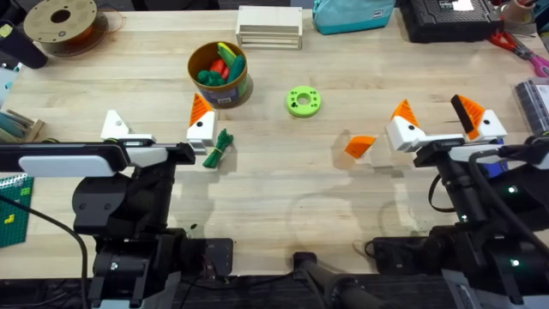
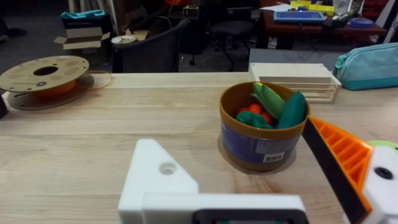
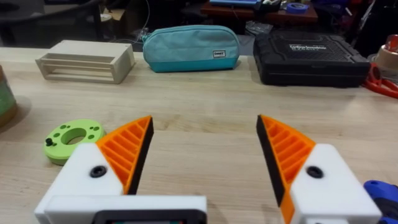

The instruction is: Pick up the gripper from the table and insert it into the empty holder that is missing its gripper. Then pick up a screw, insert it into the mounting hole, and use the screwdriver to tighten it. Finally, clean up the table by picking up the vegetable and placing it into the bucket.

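The loose orange gripper lies on the table just left of my right gripper, which is open and has an orange wedge on both white fingers. My left gripper is open too. Its left finger is the bare white holder, and its right finger carries an orange wedge. The dark-green vegetable lies just right of that finger. The tan bucket stands beyond the left gripper with toy vegetables in it. A blue object, perhaps the screwdriver, shows under the right arm.
A lime-green ring disc sits mid-table. A filament spool is at the back left. A wooden rack, a teal pouch and a black case line the back edge.
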